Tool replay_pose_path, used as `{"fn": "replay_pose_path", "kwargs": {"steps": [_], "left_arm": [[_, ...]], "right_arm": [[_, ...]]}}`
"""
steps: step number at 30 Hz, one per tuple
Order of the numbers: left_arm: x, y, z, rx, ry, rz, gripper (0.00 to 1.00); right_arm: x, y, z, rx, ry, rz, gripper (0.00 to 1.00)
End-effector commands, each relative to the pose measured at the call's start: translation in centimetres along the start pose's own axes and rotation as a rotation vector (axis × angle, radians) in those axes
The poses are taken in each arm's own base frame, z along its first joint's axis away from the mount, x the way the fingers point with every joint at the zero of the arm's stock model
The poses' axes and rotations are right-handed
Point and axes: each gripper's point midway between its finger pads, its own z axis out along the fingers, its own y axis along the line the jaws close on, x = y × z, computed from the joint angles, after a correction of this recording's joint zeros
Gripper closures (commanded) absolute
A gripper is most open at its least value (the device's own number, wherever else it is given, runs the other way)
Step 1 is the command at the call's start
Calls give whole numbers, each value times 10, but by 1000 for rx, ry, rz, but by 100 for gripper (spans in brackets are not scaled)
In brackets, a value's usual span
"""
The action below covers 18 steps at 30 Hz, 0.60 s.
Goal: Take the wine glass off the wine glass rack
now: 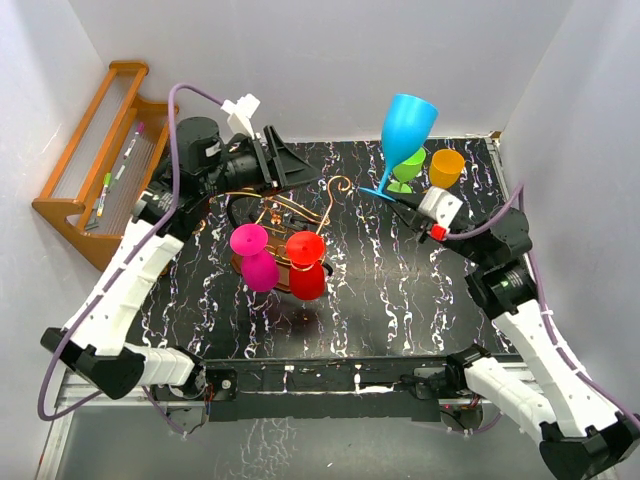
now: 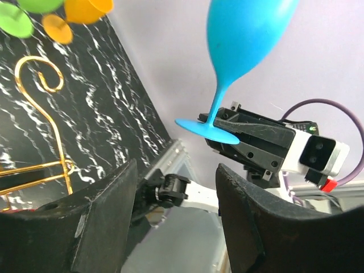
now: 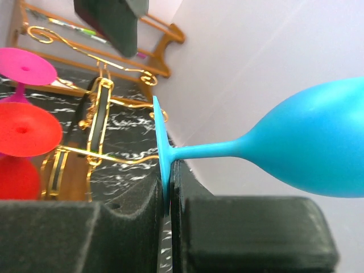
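The bright blue wine glass [image 3: 307, 148] runs off the right wrist view's right edge, and the left wrist view's top edge cuts off its rim. In the top view it hides part of the lime-green glass [image 1: 409, 167]. There the curly golden-copper wire rack [image 1: 300, 213] sits partly behind the magenta-pink glass [image 1: 256, 262] and the red glass [image 1: 306, 270].

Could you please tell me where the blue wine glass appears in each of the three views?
Top external: the blue wine glass is upper right of centre, its foot in the right gripper.
Left wrist: top centre, its bowl cut off by the upper edge.
Right wrist: it lies sideways across the right half, foot edge-on between the gripper's fingers.
Shared landmark: the golden wire rack.
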Motion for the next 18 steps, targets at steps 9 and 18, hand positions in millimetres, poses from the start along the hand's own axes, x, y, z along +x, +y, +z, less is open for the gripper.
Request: {"fn": "replay_pose_path", "kwargs": {"steps": [9,18], "left_arm": [[0,-28,19,202,55,-163,46],[8,-28,17,223,82,-184,47]], "right_arm": [[-39,-12,43,164,-120,-468,92],[-39,0,63,226,-90,-538,92]]}}
